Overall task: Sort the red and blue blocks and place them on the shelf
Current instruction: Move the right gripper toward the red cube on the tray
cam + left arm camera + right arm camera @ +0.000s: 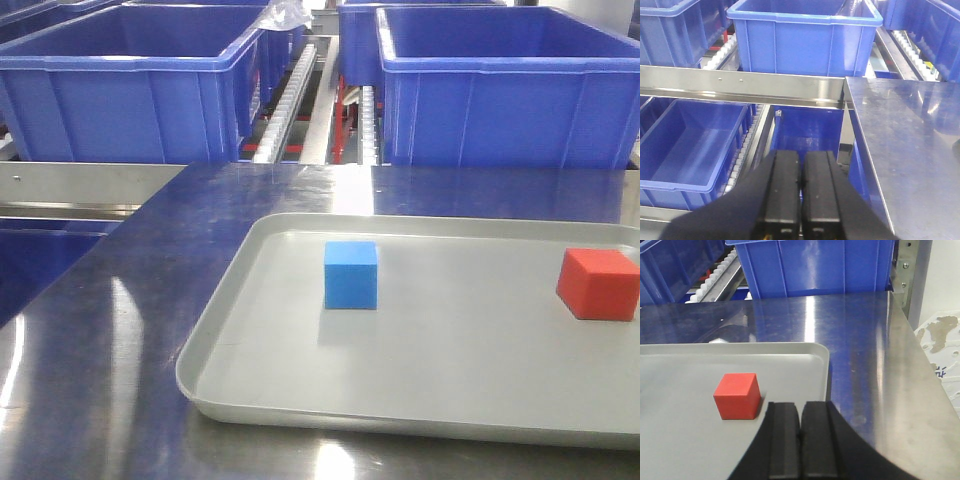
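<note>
A sky-blue block [351, 274] and a red block [599, 284] stand apart on a pale grey tray [260, 330] on the steel tabletop. The red block also shows in the right wrist view [737, 395], just left of and ahead of my right gripper [800, 407], which is shut and empty over the tray's right rim. My left gripper [801, 155] is shut and empty, off the table's left edge above the shelf [740, 86] with its steel rail and blue bins. The shelf also shows behind the table in the front view [315, 100].
Large blue bins [140, 85] [505, 85] stand on roller tracks behind the table. Below the left gripper lie a lower blue bin [690, 145] and the table's corner post [846, 130]. The table's right edge [920, 370] drops to the floor.
</note>
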Controlling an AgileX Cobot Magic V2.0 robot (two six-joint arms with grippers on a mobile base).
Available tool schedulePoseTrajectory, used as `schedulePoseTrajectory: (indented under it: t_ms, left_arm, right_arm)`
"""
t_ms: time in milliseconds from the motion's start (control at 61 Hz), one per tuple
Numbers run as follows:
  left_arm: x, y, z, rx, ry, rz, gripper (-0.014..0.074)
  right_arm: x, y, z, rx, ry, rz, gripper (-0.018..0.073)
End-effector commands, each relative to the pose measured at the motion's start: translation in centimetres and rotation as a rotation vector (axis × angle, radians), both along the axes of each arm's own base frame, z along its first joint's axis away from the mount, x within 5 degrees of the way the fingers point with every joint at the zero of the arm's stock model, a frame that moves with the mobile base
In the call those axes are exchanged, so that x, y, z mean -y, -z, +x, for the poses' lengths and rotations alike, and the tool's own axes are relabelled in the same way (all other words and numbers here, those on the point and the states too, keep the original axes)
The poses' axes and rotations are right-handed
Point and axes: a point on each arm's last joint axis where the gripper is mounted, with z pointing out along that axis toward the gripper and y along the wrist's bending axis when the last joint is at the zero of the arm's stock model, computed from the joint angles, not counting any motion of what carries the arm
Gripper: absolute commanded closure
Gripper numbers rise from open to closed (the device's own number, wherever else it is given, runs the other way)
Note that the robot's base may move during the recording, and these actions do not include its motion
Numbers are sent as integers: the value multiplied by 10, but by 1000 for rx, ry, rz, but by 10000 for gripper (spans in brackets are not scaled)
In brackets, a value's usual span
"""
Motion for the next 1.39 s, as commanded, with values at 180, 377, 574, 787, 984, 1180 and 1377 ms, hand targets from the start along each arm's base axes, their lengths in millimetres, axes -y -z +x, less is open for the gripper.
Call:
schedulePoseTrajectory:
  t_ms: [180,377,574,787,984,1180,1377]
  left_arm:
    - [1,6,1,56,7,-12,461]
    - [1,6,1,56,7,-12,461]
    - [1,6,1,56,7,-12,461]
    - [1,6,1,56,7,-12,462]
    - [1,6,1,56,7,-12,461]
    - [1,6,1,56,7,-12,461]
    - [1,6,1,56,7,-12,461]
  right_arm:
    - [0,-16,-2,128,3,7,506]
    - [0,-16,-2,128,3,7,506]
    - [0,-16,-2,128,3,7,506]
    - [0,-16,-2,129,3,3,506]
    - [0,-16,-2,129,3,3,506]
    - [0,-16,-2,129,3,3,506]
    - [0,-16,-2,130,3,3,506]
